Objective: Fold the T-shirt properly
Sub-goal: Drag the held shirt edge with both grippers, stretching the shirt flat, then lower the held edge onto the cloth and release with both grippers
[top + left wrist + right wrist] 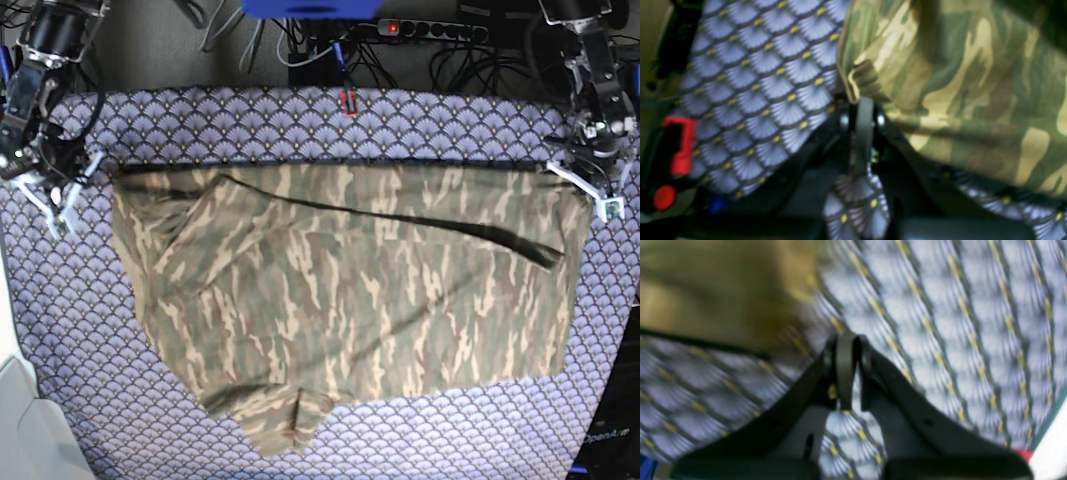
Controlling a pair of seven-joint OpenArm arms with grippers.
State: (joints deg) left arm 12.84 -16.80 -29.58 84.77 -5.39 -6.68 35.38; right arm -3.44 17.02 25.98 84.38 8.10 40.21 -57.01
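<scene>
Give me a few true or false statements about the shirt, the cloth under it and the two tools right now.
1. The T-shirt lies on a purple scallop-patterned tablecloth. True.
2. The T-shirt is plain white. False: it is camouflage print.
3. The left tool is shut on the T-shirt's edge. True.
4. The right tool stands wide open. False: it is shut.
5. The T-shirt is folded into a neat small square. False: it is spread wide.

The base camera looks straight down on the whole worktop (320,110) from well above. Each wrist camera sits just behind its hand, close over the cloth, blurred. All three views share the T-shirt (340,300) on the patterned tablecloth (60,330)
</scene>
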